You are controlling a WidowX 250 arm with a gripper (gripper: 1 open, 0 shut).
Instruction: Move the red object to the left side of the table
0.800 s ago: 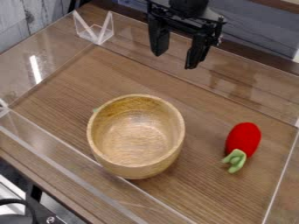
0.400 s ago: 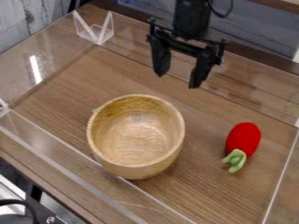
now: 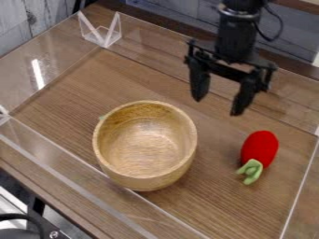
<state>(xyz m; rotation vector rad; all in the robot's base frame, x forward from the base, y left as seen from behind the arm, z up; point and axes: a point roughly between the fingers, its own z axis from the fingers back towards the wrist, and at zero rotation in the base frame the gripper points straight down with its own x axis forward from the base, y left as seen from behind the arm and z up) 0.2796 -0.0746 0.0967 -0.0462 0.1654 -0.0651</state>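
Gripper (image 3: 217, 105) was spread wide, nothing held. Red object (image 3: 259, 149) lay right of the bowl (image 3: 145, 145), at about five o'clock from gripper, long axis roughly one to seven o'clock.

The toy (image 3: 259, 150) is red with green stem.

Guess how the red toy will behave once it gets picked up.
The red toy looks soft, so it may squash slightly. Being small beside the bowl, it is probably light. Its rounded oval body could roll a little if nudged.
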